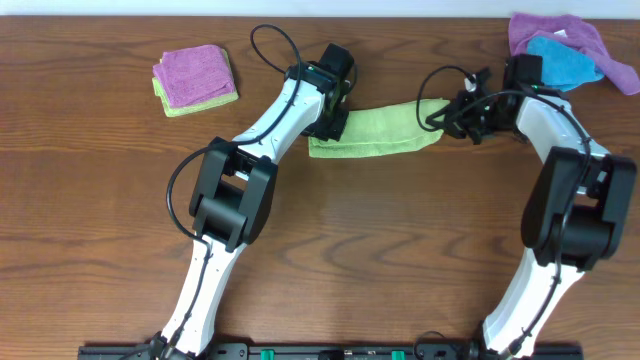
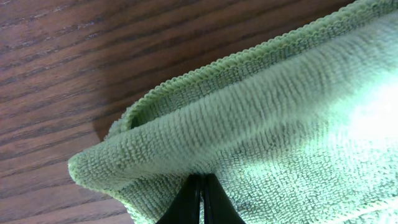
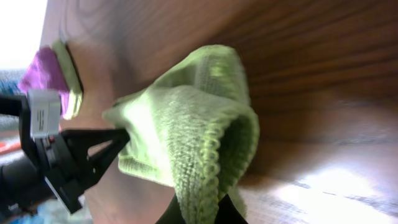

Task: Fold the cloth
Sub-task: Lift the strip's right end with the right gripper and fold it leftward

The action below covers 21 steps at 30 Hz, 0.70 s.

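The cloth [image 1: 375,135], a folded strip near the 12 o'clock edge of the table [image 1: 100,220], is pinched tight at 9 o'clock by the left gripper [image 1: 333,128] and at 3 o'clock by the right gripper [image 1: 441,112], fingertips [image 2: 186,210] mostly buried.

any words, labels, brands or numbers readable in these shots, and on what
None can be read.
The pale grey block on the other arm, in the right wrist view, may bear markings, too blurred to tell.
No tag or print shows on the cloth.

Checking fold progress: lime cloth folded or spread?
Folded into a narrow strip: the cloth shows doubled layers at the left gripper; the right gripper pinches its other end.
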Available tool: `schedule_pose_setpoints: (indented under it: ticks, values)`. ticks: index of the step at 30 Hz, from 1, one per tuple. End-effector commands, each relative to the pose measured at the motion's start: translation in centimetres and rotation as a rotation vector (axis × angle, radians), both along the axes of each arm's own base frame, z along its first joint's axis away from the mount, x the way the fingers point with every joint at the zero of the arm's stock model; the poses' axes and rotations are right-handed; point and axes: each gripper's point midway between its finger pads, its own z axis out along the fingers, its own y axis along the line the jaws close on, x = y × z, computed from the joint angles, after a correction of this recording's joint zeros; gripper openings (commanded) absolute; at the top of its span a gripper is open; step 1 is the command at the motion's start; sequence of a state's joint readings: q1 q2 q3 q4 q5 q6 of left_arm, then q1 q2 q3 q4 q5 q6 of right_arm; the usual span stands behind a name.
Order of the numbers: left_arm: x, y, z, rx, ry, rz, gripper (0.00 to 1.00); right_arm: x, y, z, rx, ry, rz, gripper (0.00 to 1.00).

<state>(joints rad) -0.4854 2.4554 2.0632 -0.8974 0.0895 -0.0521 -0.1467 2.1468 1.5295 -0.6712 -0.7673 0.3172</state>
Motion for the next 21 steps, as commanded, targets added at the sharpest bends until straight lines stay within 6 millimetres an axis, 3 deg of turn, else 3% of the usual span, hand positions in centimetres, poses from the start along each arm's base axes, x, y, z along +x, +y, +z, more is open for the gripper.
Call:
schedule_pose_setpoints:
  ticks: [1, 6, 16, 21]
  values:
    - [-1.2, 1.9, -2.5, 0.079, 0.053, 0.018, 0.06, 0.6, 1.5, 0.8, -0.035, -0.048, 0.079, 0.01]
    - [-1.2, 1.9, -2.5, 0.076, 0.055, 0.02, 0.06, 0.2, 3.1, 1.2, -0.104, -0.038, 0.139, 0.01]
    - [-1.2, 1.7, -2.4, 0.064, 0.058, 0.022, 0.06, -1.2, 8.7, 1.4, -0.103, -0.042, 0.265, 0.01]
    - [-1.2, 1.4, -2.4, 0.037, 0.064, 0.035, 0.06, -1.5, 10.2, 1.4, -0.099, -0.038, 0.286, 0.01]
